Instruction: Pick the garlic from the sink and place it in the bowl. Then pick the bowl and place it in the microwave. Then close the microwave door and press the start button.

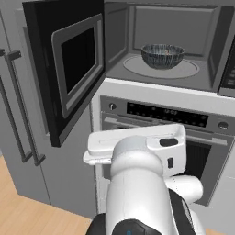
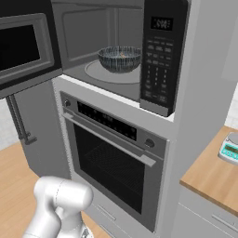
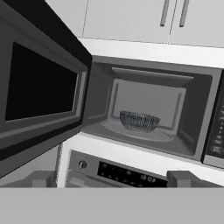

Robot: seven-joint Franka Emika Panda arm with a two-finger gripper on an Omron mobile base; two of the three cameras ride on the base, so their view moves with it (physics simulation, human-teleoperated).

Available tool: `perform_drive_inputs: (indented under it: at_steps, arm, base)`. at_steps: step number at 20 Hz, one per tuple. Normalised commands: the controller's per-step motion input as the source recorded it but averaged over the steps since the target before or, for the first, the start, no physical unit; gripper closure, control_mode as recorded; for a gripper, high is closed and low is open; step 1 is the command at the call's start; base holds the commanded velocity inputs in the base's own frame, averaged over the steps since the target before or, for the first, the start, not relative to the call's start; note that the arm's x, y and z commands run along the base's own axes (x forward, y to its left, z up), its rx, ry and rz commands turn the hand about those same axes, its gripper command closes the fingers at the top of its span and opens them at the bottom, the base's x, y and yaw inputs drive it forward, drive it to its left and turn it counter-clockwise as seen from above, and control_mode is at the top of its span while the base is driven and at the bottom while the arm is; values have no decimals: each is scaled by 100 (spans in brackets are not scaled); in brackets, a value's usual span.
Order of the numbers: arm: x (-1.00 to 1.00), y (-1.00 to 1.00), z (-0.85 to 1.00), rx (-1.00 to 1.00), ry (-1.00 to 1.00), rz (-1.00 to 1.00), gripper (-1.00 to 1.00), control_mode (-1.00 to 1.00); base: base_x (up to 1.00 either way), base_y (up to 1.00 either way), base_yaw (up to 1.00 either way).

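Bowl (image 1: 162, 55) sits on the turntable inside the microwave (image 1: 160, 73), roughly centred; garlic not distinguishable inside it from here. Left base view: microwave door (image 1: 69, 69) hangs wide open to the left, swung out past the front of the cabinet, and the arm's white body is low in front of the oven (image 1: 165, 114), well clear of the cavity. Right base view: same bowl on the turntable, the control panel (image 2: 158, 51) with its buttons just right of the cavity, the door edge at upper left, and a kitchen scale (image 2: 231, 148) on the counter at far right, not relevant. Hand view: gripper (image 3: 111, 179) looks straight into the cavity at the bowl, fingertips (image 3: 41, 178) spread wide with nothing between them, well apart from the door on its left. Judging by that, bowl placement is done and door closing is the step in hand. Next move needs the hand to get round to the door's outer face or free edge and push it shut, then go to the panel for start.
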Motion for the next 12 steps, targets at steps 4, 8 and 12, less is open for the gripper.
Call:
perform_drive_inputs:
  at_steps: [4, 8, 12]
  arm:
    - [-2, 31, -6, 1, -4, -1, -100, -100]
    - [-1, 30, -7, 3, -2, 0, -100, -100]
    - [8, 41, -14, 2, 0, -1, -100, -100]
  base:
    - [0, 0, 0]
    - [0, 0, 0]
    - [0, 0, 0]
